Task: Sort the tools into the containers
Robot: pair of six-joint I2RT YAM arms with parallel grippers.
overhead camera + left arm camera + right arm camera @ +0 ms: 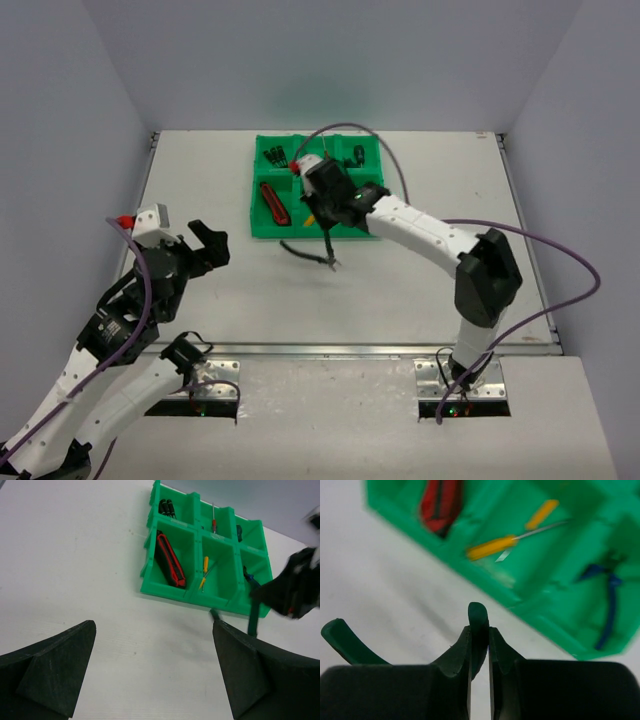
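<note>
From above, the right gripper dangles dark green-handled pliers below its jaws, just short of the bright green six-compartment plastic tray. In the left wrist view, the left gripper gapes empty, with the tray ahead of it. In the right wrist view, the jaws pinch one handle. This looks like mid-delivery, and the next move is likely forward to the compartment holding blue-handled pliers.

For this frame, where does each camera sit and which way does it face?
Top external: above and behind the bases, looking down on the table; left arm and right arm both show, the right reaching the green tray.
Left wrist: low on the left arm, facing across the table to the tray; its open jaws frame the bottom.
Right wrist: close above the tray's near wall; its jaws, shut on a green pliers handle, fill the bottom.
Shared: both wrist views show the red-and-black knife.
</note>
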